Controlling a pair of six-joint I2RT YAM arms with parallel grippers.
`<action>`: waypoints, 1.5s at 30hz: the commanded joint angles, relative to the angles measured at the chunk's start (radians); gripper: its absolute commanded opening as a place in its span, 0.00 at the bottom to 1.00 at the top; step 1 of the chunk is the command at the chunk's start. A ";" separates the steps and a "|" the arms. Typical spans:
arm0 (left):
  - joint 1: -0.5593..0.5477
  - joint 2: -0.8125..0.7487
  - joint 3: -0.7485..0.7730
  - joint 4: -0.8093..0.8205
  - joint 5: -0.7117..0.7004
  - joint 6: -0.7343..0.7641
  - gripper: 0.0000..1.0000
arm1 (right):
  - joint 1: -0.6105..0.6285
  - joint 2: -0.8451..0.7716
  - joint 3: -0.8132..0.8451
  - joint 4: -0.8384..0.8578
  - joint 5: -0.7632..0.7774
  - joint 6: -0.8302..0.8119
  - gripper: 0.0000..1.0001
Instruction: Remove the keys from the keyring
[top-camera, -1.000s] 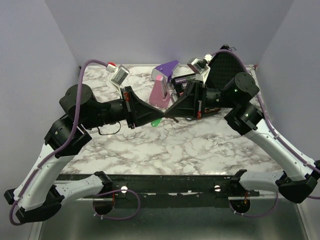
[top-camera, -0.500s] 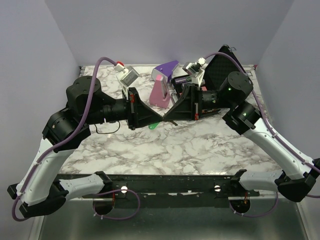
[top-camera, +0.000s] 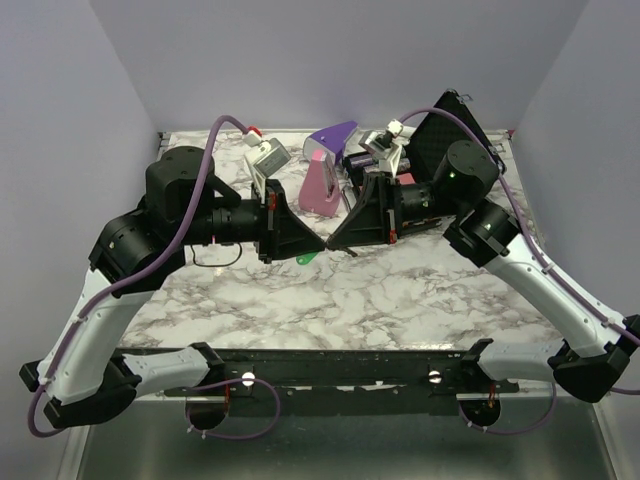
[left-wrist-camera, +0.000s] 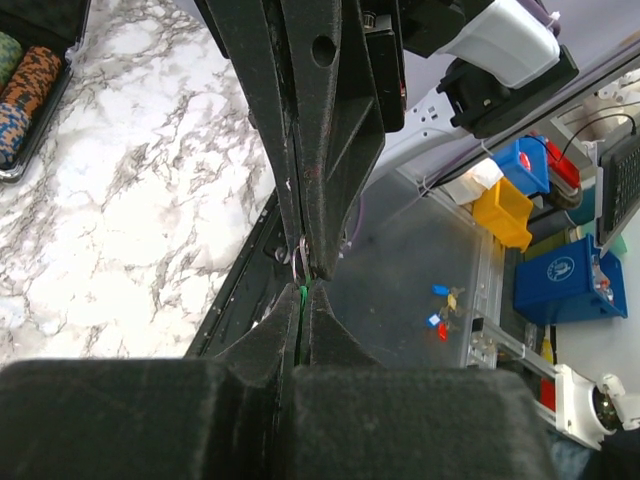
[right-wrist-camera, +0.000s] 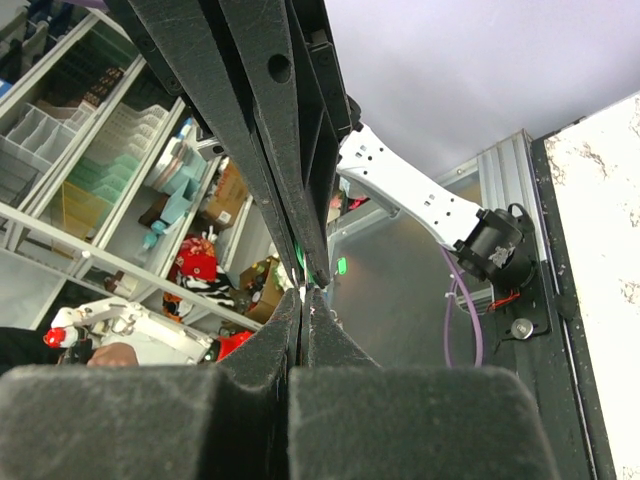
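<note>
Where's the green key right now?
Top view, mid-table: the green key pokes out under the tip of the left gripper, where it meets the right gripper, just on the near side of the purple-and-pink wedge.

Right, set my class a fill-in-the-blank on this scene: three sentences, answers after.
The left gripper is shut on a ___ key. Above the table, it meets the right gripper tip to ___. Behind them stands a purple and ___ wedge.
Missing words: green; tip; pink.
</note>
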 joint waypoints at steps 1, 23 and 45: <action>0.002 0.024 0.035 -0.095 0.035 0.053 0.00 | 0.003 -0.004 0.043 -0.012 -0.041 -0.009 0.01; 0.002 0.092 0.113 -0.261 0.047 0.136 0.00 | 0.003 0.007 0.056 -0.072 -0.101 -0.033 0.01; -0.013 0.107 0.130 -0.294 0.058 0.174 0.00 | 0.003 0.014 0.065 -0.202 -0.195 -0.076 0.01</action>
